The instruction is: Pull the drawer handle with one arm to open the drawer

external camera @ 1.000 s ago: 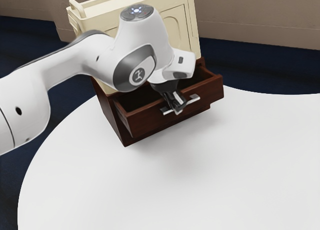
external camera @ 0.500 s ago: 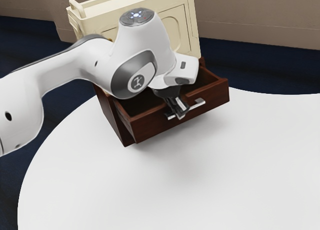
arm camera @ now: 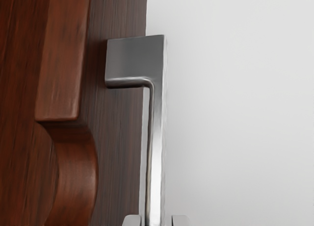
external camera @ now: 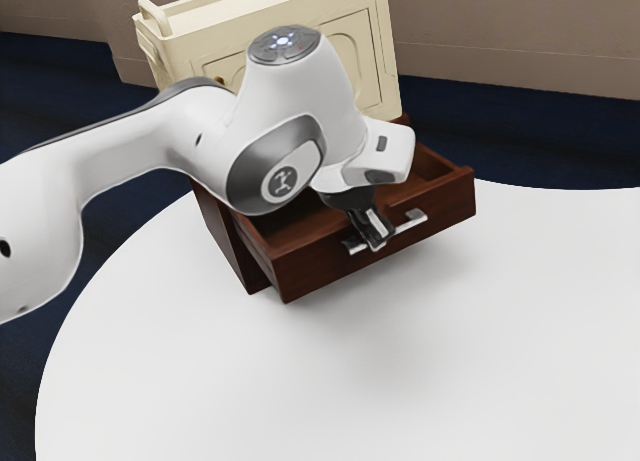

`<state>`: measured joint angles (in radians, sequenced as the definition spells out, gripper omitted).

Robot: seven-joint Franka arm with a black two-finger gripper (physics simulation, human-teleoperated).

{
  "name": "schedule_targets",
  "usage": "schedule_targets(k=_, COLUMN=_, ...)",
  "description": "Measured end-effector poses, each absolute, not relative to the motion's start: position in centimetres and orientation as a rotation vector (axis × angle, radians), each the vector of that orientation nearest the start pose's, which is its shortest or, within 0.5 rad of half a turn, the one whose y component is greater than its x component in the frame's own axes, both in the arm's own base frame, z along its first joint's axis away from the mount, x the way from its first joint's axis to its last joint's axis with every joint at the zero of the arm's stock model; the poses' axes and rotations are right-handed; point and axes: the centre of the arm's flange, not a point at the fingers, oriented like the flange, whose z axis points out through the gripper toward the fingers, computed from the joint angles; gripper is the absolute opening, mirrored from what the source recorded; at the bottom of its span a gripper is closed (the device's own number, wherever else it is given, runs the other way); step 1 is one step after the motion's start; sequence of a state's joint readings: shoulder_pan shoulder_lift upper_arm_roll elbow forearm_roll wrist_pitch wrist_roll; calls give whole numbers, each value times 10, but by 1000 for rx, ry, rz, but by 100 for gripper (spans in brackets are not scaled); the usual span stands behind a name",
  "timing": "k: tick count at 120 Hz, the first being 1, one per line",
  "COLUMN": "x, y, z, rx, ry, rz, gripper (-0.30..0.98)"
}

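In the exterior view my gripper [external camera: 377,244] points down at the front of the brown wooden drawer [external camera: 312,269], shut on the middle of its silver handle [external camera: 414,219]. The drawer stands partly out of its cabinet, and its hollow inside shows behind the front panel. In the wrist view the tips of my gripper [arm camera: 156,220] lie on either side of the handle's straight bar [arm camera: 156,172]. One bent end of the handle meets the dark drawer front [arm camera: 117,20]. My arm hides part of the drawer's inside.
Below and around the drawer spreads a white rounded table [external camera: 330,381]. The brown cabinet's side [external camera: 222,231] shows at the drawer's left end. A cream-coloured box-like piece [external camera: 375,71] with a raised handle rises behind the arm.
The drawer has slid farther out of the cabinet, toward the exterior view's lower right. My gripper has moved the same way along with the handle, and the arm has followed.
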<state>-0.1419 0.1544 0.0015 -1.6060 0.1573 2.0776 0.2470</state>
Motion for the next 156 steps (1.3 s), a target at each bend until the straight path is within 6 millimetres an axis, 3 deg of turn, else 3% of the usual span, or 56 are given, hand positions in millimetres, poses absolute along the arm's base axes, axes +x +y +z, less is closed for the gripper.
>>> schedule_targets(k=32, x=633, y=-87, z=568, rx=-2876, ry=644, rz=-470, gripper=-2)
schedule_targets(k=71, x=633, y=-93, z=572, rx=-2873, ry=659, rz=-485, gripper=19)
schedule_targets(k=90, x=627, y=-98, z=623, rx=-2861, ry=656, rz=-535, gripper=24)
schedule_targets(k=106, x=613, y=-94, z=652, rx=-2910, ry=630, rz=-420, gripper=37)
schedule_targets(k=123, x=586, y=-80, z=682, rx=-2948, ry=569, rz=-261, gripper=52)
schedule_targets(k=139, x=573, y=-58, z=688, rx=-2978, ry=458, rz=-141, gripper=60)
schedule_targets(k=156, x=563, y=-60, z=696, rx=-2988, ry=411, rz=-77, gripper=64)
